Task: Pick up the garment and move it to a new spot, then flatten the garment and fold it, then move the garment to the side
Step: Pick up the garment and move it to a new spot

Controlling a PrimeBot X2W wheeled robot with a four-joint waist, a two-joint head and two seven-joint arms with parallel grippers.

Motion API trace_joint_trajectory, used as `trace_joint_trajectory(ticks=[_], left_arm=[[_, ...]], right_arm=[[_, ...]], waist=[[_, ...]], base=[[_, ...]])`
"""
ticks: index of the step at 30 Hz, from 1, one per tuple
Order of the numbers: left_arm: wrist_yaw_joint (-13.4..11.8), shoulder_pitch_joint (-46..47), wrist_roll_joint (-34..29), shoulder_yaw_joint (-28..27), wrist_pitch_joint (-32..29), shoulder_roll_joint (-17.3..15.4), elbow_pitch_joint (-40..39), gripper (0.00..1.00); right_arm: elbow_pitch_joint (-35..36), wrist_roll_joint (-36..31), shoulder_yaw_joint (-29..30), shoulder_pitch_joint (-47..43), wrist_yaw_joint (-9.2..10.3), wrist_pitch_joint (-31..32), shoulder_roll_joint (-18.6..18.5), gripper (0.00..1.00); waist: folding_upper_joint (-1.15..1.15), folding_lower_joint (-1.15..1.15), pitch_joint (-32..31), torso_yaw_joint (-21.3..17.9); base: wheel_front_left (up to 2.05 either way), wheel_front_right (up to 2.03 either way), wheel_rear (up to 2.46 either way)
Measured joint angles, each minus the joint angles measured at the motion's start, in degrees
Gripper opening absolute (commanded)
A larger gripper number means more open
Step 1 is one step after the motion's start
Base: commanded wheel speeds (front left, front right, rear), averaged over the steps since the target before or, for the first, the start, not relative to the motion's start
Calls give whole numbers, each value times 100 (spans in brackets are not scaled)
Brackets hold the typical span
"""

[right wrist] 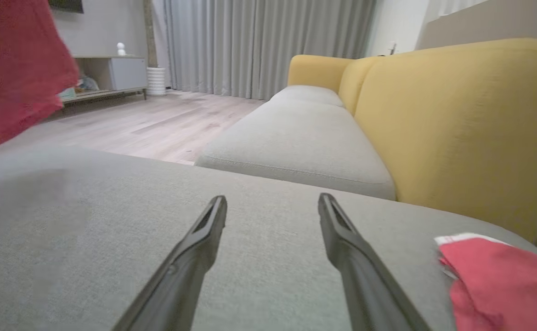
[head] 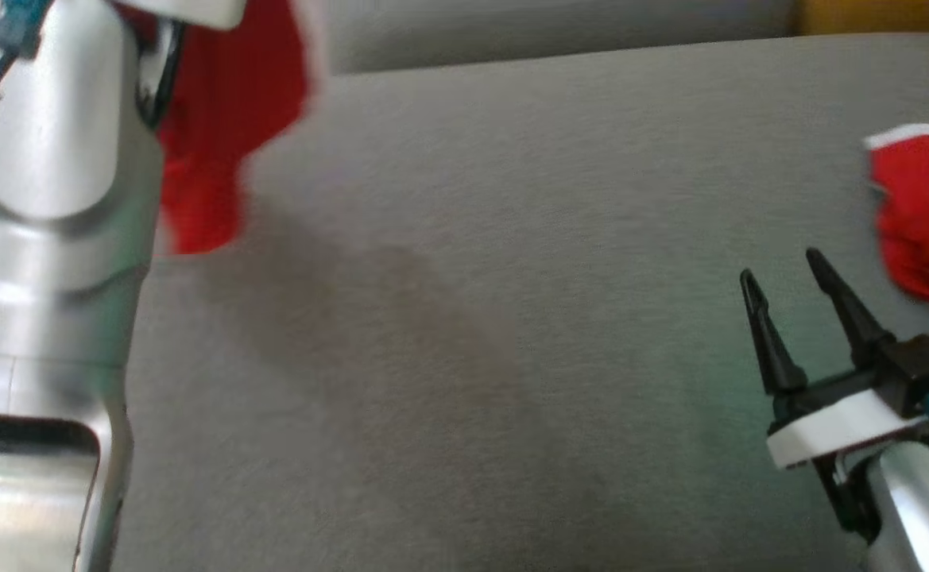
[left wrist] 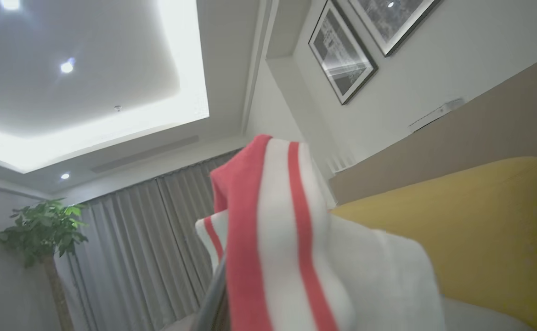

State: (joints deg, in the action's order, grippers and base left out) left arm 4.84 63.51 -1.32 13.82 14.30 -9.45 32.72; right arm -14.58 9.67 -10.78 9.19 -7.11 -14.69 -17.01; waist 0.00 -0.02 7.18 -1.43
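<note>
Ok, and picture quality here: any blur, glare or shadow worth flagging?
Head view: the red garment is blurred at its edges, and a soft shadow lies on the grey cushion. Left wrist view: the ceiling light panel blows out white. Right wrist view: the right pincer is sharp, the yellow sofa back too.

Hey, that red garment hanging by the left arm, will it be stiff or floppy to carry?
Likely floppy: the red garment hangs in limp folds, and its striped edge droops across the left wrist view. Probably light, since its hanging edge looks blurred, as if swinging. It may bunch when laid on the grey cushion.
</note>
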Motion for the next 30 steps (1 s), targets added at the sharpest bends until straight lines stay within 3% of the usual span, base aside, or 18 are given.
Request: trace_joint_trajectory(ticks=[10,18,19,20,21,22,24,30], left_arm=[[178,-37,54,722,-111,510,345,0],[231,-1851,148,2135,16,772,1076,0],[229,-2160,208,2216,15,756,1151,18],[211,-2450,274,2282,15,730,1172,78],[123,-2705,332,2323,15,720,1170,100],[-112,-3124,545,2297,15,720,1068,100],[-346,-3539,853,2169,15,721,776,100],[-798,-4935,1428,1661,15,708,-170,100]], right_arm=[[70,3,-5,-452,0,0,387,100],[0,67,-223,-350,0,1,737,100],[-30,96,-276,-316,0,1,784,100],[-65,103,-318,-283,0,1,815,100],[-89,103,-341,-257,0,1,835,100],[-122,111,-353,-248,0,1,862,100],[-157,126,-325,-279,0,1,864,100],[-159,141,300,-859,0,1,861,100]], waist=[[0,0,-447,-1278],[0,4,77,-1667],[0,4,142,-1692],[0,4,195,-1715],[0,4,233,-1733],[0,5,231,-1743],[0,2,157,-1718],[0,2,-211,-1312]], base=[[0,0,0],[0,0,0],[0,0,0],[0,0,0],[0,0,0],[0,0,0],[0,0,0],[0,0,0]])
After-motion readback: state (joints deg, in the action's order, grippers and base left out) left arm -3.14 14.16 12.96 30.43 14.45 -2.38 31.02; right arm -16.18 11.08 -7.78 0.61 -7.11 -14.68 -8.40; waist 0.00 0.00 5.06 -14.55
